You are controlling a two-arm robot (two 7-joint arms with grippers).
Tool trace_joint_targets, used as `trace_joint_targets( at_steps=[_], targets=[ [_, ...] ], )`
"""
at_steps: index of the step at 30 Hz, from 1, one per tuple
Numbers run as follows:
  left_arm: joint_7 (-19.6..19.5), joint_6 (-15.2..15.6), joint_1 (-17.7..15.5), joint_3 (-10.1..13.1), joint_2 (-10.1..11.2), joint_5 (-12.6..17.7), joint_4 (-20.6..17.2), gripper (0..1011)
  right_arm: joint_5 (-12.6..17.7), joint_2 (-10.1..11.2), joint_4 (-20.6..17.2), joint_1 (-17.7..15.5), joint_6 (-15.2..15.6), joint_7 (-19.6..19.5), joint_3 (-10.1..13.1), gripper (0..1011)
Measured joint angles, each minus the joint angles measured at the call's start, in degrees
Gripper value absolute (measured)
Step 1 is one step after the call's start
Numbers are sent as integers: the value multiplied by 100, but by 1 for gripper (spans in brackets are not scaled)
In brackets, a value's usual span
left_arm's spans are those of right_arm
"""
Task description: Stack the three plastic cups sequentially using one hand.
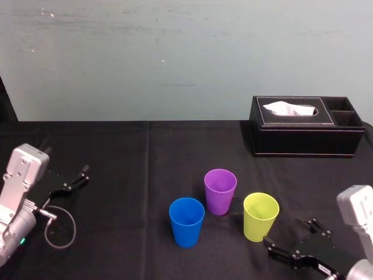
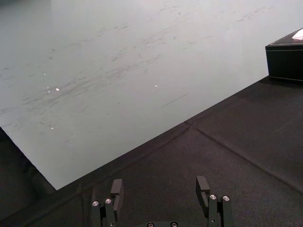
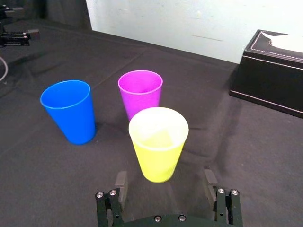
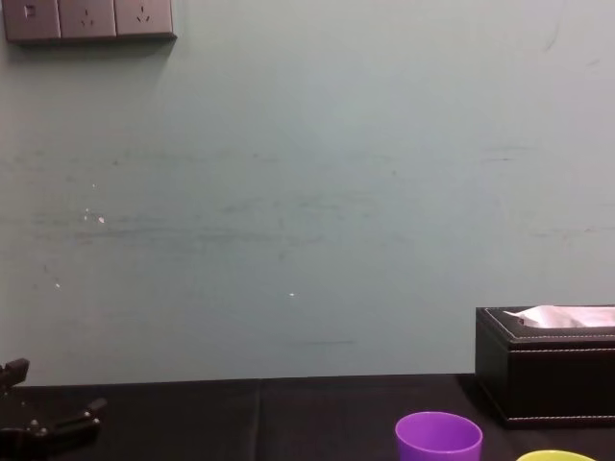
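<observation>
Jaws apart — left gripper [image 1: 81, 177], right gripper [image 1: 289, 232]

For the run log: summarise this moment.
blue cup, purple cup, yellow cup: unstacked, upright; right gripper: open, near yellow cup; left gripper: open, parked

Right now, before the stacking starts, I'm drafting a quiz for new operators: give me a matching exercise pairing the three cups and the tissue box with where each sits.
Things:
1. blue cup
2. purple cup
3. yellow-green cup
4. tissue box

Places:
a. just ahead of the open right gripper
b. behind and to the right of all the cups
c. leftmost cup, toward the open left gripper
d. middle cup, farthest back of the three

Pairs: 1-c; 2-d; 3-a; 4-b
</observation>
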Motion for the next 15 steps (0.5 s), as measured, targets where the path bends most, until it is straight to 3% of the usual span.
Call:
trace_joint_targets(
  at_steps=[9,15],
  targets=[
    [0,0,0,0,0,0,0,1000,-309,-284,269,361,148,59,-215,1003],
    [0,0,0,0,0,0,0,1000,-444,-444,455,511,174,88,-240,1003]
  ],
)
